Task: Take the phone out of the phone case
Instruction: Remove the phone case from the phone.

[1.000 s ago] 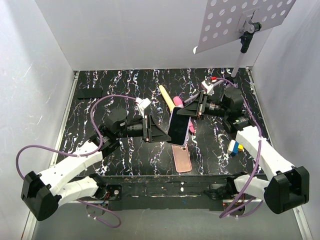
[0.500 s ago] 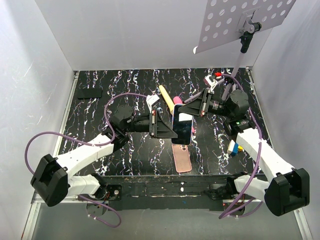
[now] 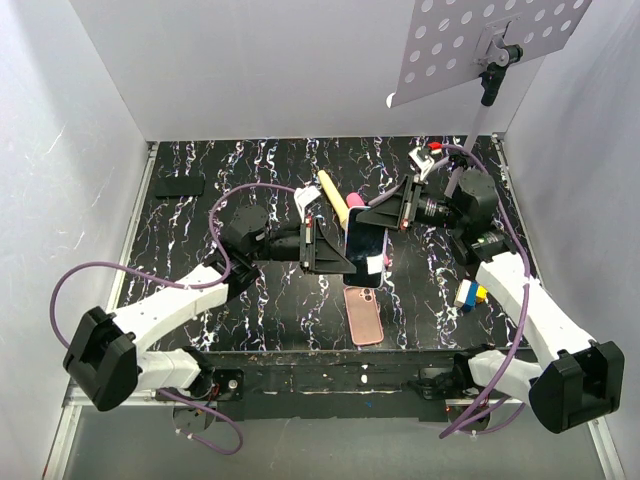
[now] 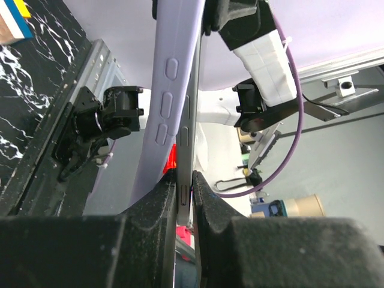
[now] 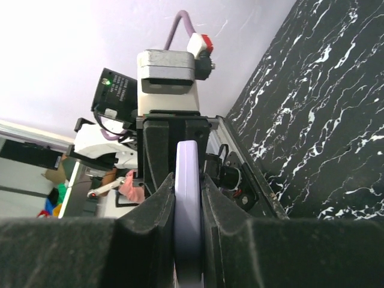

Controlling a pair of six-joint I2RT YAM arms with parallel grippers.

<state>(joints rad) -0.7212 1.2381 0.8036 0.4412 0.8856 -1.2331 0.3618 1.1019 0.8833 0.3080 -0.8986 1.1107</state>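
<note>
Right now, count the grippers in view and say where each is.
2. The left gripper is shut on the raised phone's left edge; the right gripper clamps its far-right side, above mid-table. Neither is hidden.

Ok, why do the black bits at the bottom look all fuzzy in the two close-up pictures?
Top view: even light, the phone and phone case look crisp. Left wrist view: the left gripper's fingers sit very close up, so they're soft and grainy. Right wrist view: same for the right gripper's fingers, and the wall behind is washed-out bright.
</note>
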